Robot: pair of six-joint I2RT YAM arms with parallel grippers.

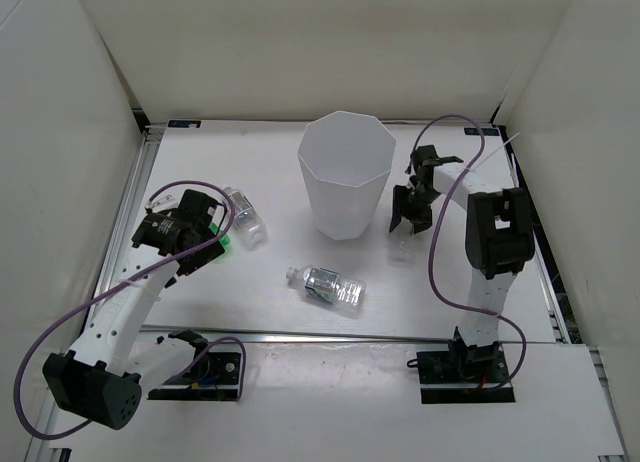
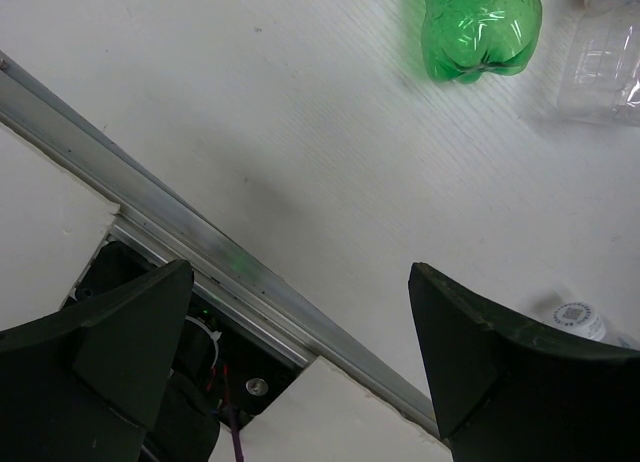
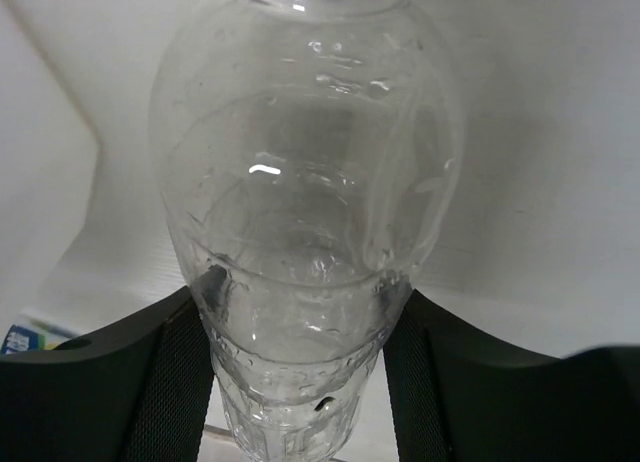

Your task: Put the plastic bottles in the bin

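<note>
The right gripper (image 3: 297,294) had its jaws pressed against both sides of a clear bottle (image 3: 300,162), gripping it low on the body, with the bottle's neck pointing toward the wrist camera. Whether the bottle rested on the tabletop (image 1: 250,302) or hung clear of it could not be told. In the top view this gripper hung just to the right of the bin (image 1: 345,210), which stood upright toward the back of the tabletop with its mouth facing up. The left gripper (image 2: 300,282) sat over the left side of the tabletop, its jaws spread wide above the bare surface. Just beyond it a green bottle (image 2: 478,32) lay on its side, and right beside that lay a second clear bottle (image 2: 605,67). A silvery-labelled bottle (image 1: 332,286) lay on its side in the middle of the tabletop, in front of the bin and apart from both arms, its white cap (image 1: 292,274) pointing left. An aluminium rail (image 2: 200,244) ran along the tabletop's near edge below the left wrist camera.
</note>
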